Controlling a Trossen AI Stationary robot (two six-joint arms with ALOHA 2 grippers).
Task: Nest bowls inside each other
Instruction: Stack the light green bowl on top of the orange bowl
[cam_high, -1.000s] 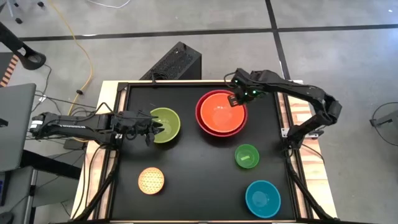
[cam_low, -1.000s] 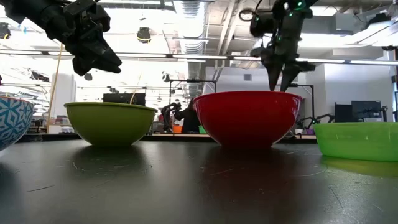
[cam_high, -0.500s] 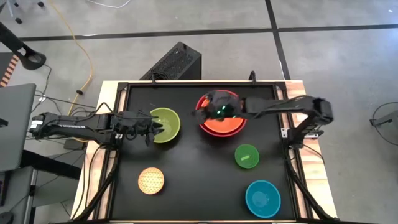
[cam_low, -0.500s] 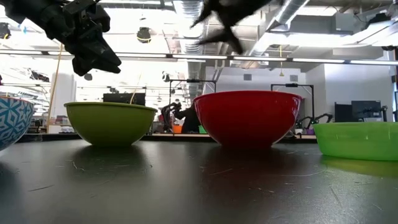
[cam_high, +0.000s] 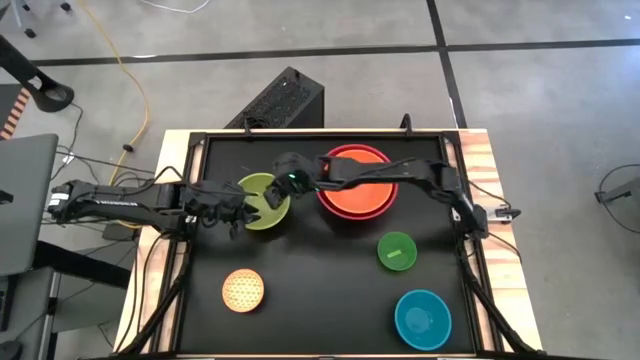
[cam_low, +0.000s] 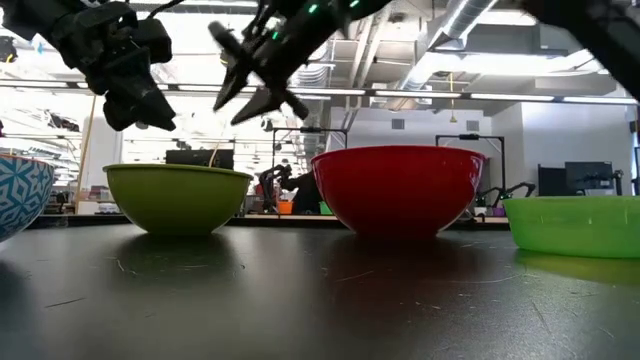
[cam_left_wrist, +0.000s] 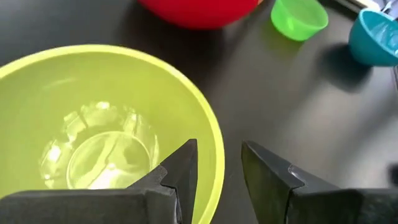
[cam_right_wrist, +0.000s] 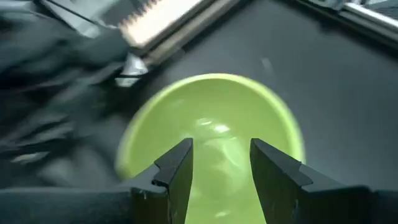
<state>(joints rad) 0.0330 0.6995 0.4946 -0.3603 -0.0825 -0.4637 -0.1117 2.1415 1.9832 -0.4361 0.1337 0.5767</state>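
Observation:
The lime green bowl (cam_high: 268, 203) stands on its base at the table's left. My left gripper (cam_left_wrist: 217, 168) hovers open above its near-left rim, one finger over the inside and one outside, touching nothing. My right gripper (cam_right_wrist: 221, 165) is open over the same bowl (cam_right_wrist: 211, 134), reaching in from the right, clear above it in the low view (cam_low: 232, 85). The orange bowl (cam_high: 357, 185) sits nested in the red bowl (cam_high: 330, 165).
The small bright green bowl (cam_high: 397, 250), the teal blue bowl (cam_high: 422, 318) and the dotted yellow bowl (cam_high: 243, 290) stand apart on the near half of the black table (cam_high: 320, 290). My right arm (cam_high: 400, 172) stretches across the red bowl.
My right gripper has swept from the far rim of the red bowl toward the table's left, over the nested orange and red bowls, to a place above the lime green bowl, turning as it went. My left gripper has tipped a little further downward.

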